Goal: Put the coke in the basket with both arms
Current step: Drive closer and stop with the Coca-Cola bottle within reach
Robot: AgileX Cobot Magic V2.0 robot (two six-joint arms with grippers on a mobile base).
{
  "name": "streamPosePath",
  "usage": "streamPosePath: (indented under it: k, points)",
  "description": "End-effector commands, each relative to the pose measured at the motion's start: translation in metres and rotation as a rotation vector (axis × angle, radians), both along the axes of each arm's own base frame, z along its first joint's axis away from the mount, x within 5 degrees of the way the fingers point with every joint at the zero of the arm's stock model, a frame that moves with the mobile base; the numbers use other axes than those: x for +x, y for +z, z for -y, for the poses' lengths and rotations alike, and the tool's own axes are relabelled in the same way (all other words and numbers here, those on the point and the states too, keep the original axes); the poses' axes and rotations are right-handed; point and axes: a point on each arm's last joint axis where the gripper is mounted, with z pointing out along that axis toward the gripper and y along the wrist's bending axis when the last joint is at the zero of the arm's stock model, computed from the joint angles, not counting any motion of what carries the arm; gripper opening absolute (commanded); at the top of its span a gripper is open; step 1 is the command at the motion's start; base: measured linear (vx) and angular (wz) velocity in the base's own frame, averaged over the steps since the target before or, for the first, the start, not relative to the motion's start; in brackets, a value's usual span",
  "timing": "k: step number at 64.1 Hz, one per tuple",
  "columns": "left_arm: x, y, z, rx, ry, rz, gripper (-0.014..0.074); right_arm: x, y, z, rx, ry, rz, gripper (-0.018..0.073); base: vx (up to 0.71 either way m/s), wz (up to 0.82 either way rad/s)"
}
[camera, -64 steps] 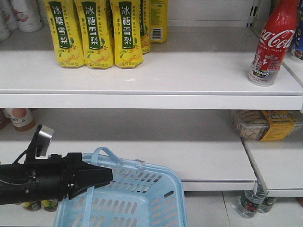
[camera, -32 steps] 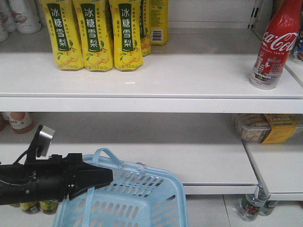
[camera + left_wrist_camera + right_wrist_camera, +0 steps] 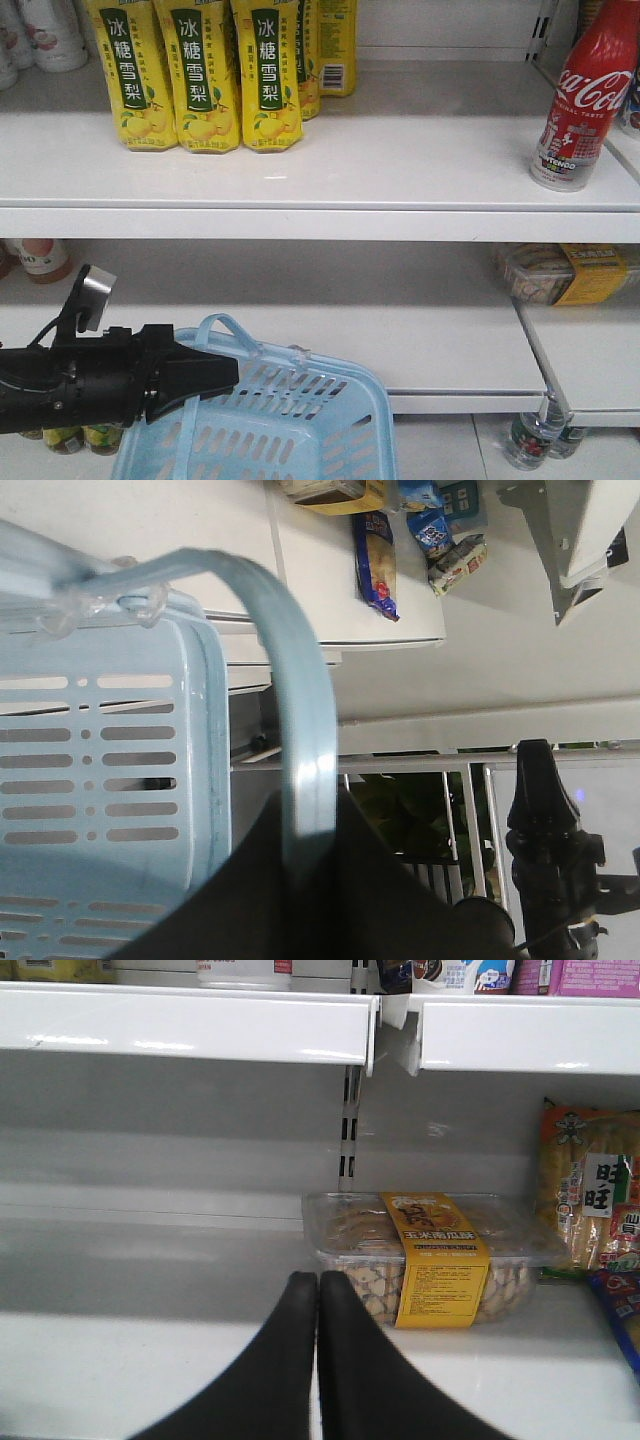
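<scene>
The coke (image 3: 578,100) stands upright at the far right of the upper white shelf, red label with white script. Low at the front, the light blue basket (image 3: 300,430) hangs from its handle (image 3: 190,400), which my left gripper (image 3: 225,375) is shut on. The left wrist view shows the handle strap (image 3: 305,750) running down between the black fingers, with the basket's slotted wall (image 3: 120,770) to the left. My right gripper (image 3: 317,1285) is shut with nothing in it and points at the lower shelf, in front of a clear cookie box (image 3: 430,1255). It does not show in the front view.
Yellow cartons with green labels (image 3: 195,70) stand at the upper shelf's left. The cookie box (image 3: 560,270) lies on the lower shelf (image 3: 420,330) at the right. Snack packets (image 3: 590,1200) sit right of it. Small bottles (image 3: 530,440) stand on another white shelf below.
The view has shifted slightly, so the shelves sit a little lower in the frame. The left gripper still holds the basket handle in the same place.
</scene>
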Motion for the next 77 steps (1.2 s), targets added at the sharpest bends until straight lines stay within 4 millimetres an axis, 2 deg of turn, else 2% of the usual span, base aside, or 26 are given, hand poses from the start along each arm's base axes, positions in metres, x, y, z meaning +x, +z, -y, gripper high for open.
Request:
streamPosePath:
  k: [1,36,43,48,58,70,77]
  points:
    - [0.001,0.021,0.003,-0.119,0.009,0.043,-0.0006,-0.001,0.003,0.0,-0.007,-0.001,0.075,-0.0009,0.0,0.0]
    - [0.001,0.021,0.003,-0.119,0.009,0.043,-0.0006,-0.001,0.003,0.0,-0.007,-0.001,0.075,-0.0009,0.0,0.0]
    - [0.001,0.021,0.003,-0.119,0.009,0.043,-0.0006,-0.001,0.01,0.0,0.051,-0.001,0.14,-0.0009,0.0,0.0]
    - [0.001,0.021,0.003,-0.119,0.009,0.043,-0.0006,-0.002,0.018,0.001,0.141,-0.001,0.216,-0.0009,0.0,0.0]
    - [0.001,0.021,0.003,-0.119,0.009,0.043,-0.0006,-0.004,0.039,0.0,0.146,0.005,0.203,-0.0009,0.0,0.0]
    - [0.001,0.021,0.003,-0.119,0.009,0.043,-0.0006,0.002,0.088,-0.001,0.043,0.009,0.101,-0.0009,0.0,0.0]
    - [0.001,0.021,0.003,-0.119,0.009,0.043,-0.0006,0.011,0.116,-0.002,0.073,0.016,0.064,-0.0009,0.0,0.0]
